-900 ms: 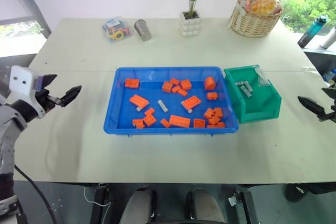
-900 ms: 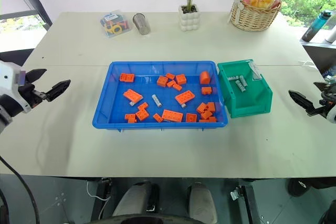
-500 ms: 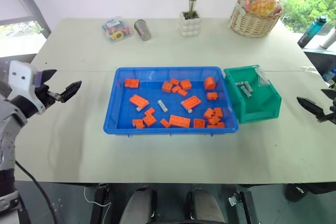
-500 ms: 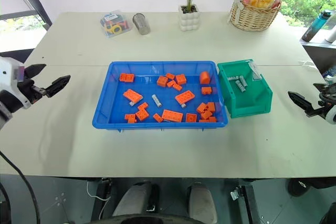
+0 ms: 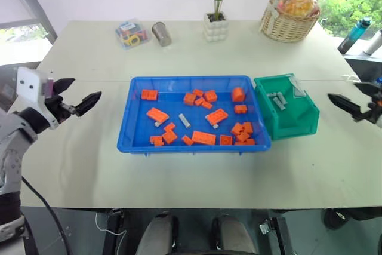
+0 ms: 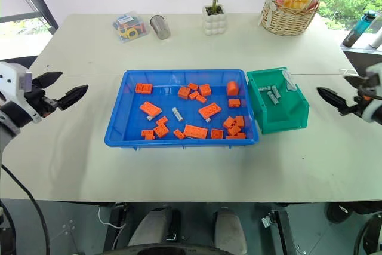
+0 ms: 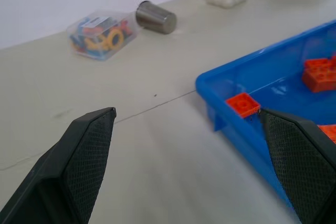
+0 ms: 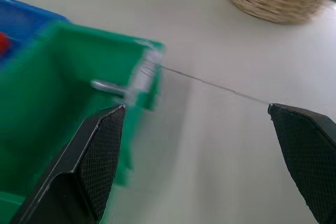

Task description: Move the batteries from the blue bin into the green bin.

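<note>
Black fingers (image 7: 89, 161) of both grippers spread wide, grasping nothing. Slim grey-silver cylindrical battery (image 5: 185, 120) lying flat mid shallow bright blue plastic tray (image 5: 128, 125), long axis diagonal; others inside small green plastic bin (image 5: 292, 125).

The left arm, white-cased at the wrist, reaches in from the robot's left with its black two-fingered left gripper (image 5: 76, 98) pointing roughly level toward the middle, fingers spread wide and holding nothing. The black two-fingered right gripper (image 6: 337, 95) mirrors it from the right side, pointing inward, its fingers also spread apart and empty.
</note>
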### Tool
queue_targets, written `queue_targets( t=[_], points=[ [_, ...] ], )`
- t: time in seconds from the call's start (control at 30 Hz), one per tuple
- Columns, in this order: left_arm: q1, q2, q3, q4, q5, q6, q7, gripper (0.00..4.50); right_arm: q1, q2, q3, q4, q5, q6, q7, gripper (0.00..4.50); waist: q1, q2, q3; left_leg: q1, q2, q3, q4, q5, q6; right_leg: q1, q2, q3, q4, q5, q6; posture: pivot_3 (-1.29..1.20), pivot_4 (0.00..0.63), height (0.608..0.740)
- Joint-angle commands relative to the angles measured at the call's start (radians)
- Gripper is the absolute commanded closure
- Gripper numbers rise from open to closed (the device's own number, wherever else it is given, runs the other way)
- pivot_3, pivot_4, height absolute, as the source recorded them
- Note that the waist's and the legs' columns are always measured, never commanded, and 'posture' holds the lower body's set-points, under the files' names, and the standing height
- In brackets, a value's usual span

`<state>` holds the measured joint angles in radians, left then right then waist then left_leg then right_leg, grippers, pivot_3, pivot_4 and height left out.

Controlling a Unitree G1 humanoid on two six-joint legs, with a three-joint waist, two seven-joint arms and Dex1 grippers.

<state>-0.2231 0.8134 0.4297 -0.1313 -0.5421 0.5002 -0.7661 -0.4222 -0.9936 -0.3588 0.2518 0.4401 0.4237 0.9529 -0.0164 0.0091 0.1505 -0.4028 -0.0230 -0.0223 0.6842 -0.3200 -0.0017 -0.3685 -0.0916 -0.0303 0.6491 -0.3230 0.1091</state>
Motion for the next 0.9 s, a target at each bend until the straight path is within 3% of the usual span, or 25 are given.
queue_targets(
  t=[0.03, 0.17, 0.3, 0.47, 0.6, 0.9],
  points=[
    [-0.020, 0.047, -0.008, -0.059, -0.044, 0.018, -0.071, 0.00, -0.130, 0.042, 0.119, -0.196, 0.052, 0.127, -0.005, 0.03, -0.003, 0.000, 0.000, 0.000, 0.000, 0.000, 0.000, 0.000, 0.000, 0.000, 0.000, 0.000, 0.000, 0.000, 0.000, 0.00, 0.150, 0.737],
    [-0.043, 0.071, -0.026, -0.066, -0.059, 0.033, -0.111, 0.00, -0.301, 0.190, 0.287, -0.316, 0.047, 0.317, -0.110, 0.03, -0.003, 0.000, 0.000, -0.001, 0.002, 0.000, 0.000, 0.000, 0.000, -0.002, 0.001, 0.000, 0.000, 0.000, 0.000, 0.00, 0.150, 0.737],
    [-0.016, 0.109, -0.040, -0.079, -0.054, 0.026, -0.181, 0.00, -0.425, 0.407, 0.486, -0.345, -0.007, 0.431, -0.215, 0.03, -0.001, 0.000, 0.000, -0.004, -0.001, -0.004, 0.000, 0.000, 0.000, -0.006, 0.001, 0.000, 0.005, 0.000, 0.000, 0.00, 0.150, 0.737],
    [0.039, 0.152, -0.022, -0.054, -0.021, -0.017, -0.236, 0.00, -0.514, 0.653, 0.652, -0.254, -0.076, 0.495, -0.302, 0.03, -0.007, 0.000, 0.000, -0.006, -0.004, -0.006, -0.002, 0.000, -0.001, -0.015, 0.000, -0.001, 0.019, 0.000, 0.000, 0.00, 0.150, 0.737],
    [0.073, 0.158, 0.001, -0.074, -0.035, -0.014, -0.252, 0.00, -0.595, 0.840, 0.694, -0.092, -0.130, 0.509, -0.390, 0.03, -0.021, 0.000, 0.000, -0.006, -0.004, -0.006, -0.001, 0.000, -0.001, -0.015, 0.001, -0.001, 0.019, 0.000, 0.000, 0.00, 0.150, 0.737],
    [0.111, 0.167, 0.018, -0.099, -0.034, -0.017, -0.268, 0.00, -0.642, 0.973, 0.755, 0.089, -0.223, 0.470, -0.399, 0.03, -0.052, 0.000, 0.000, -0.006, -0.005, -0.011, -0.002, 0.001, -0.001, -0.018, 0.002, -0.002, 0.022, 0.000, 0.000, 0.00, 0.150, 0.737]
  ],
)
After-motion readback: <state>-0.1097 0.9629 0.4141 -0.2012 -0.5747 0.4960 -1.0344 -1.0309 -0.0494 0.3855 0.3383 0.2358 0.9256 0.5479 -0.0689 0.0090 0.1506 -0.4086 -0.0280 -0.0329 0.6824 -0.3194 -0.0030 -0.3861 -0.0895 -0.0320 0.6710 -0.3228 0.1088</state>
